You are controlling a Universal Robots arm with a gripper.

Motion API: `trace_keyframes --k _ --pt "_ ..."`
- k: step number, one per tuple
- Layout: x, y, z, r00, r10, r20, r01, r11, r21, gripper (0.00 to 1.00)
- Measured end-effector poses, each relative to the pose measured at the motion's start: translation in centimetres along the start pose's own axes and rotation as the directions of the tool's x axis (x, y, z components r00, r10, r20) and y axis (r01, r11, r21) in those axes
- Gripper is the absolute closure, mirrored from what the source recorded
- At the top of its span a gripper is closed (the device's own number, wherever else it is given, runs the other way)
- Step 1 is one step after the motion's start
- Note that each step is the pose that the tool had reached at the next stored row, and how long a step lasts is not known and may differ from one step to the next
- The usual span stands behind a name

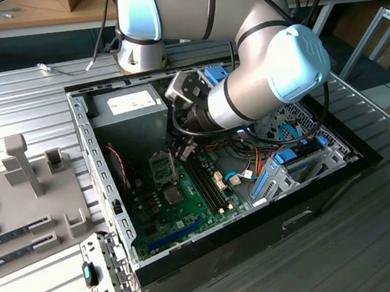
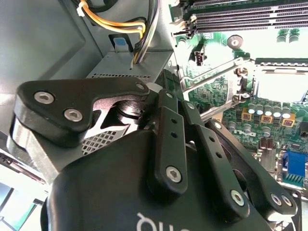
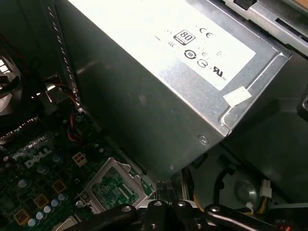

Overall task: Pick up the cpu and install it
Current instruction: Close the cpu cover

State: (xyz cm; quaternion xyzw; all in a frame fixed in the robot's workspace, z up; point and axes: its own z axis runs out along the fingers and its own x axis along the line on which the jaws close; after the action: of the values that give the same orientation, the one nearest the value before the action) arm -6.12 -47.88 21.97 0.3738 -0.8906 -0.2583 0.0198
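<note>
- Fingers of my gripper (image 3: 163,192): they are clenched, not holding anything.
- I hang inside the open computer case (image 1: 110,197), at the middle of the exterior view, just beside the processor socket (image 1: 162,167), with the grey power supply box (image 3: 159,72) close by.
- In the second wrist view the socket's retaining lever (image 2: 216,74) stands raised, and the socket bed is washed out by glare.
- I cannot make out the cpu, neither at my tips nor in the socket.
- By my judgement the cpu is light, thin and stiff, with a slick metal top and a delicate underside.
- I judge it is best gripped lightly across two opposite edges and kept level, never tilted or pressed by a corner.
</note>
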Motion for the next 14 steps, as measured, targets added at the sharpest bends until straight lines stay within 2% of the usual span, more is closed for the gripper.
trace_keyframes --k 14 --pt "0.16 0.10 -0.78 1.0000 0.000 0.0013 0.000 1.0000 -0.0013 0.89"
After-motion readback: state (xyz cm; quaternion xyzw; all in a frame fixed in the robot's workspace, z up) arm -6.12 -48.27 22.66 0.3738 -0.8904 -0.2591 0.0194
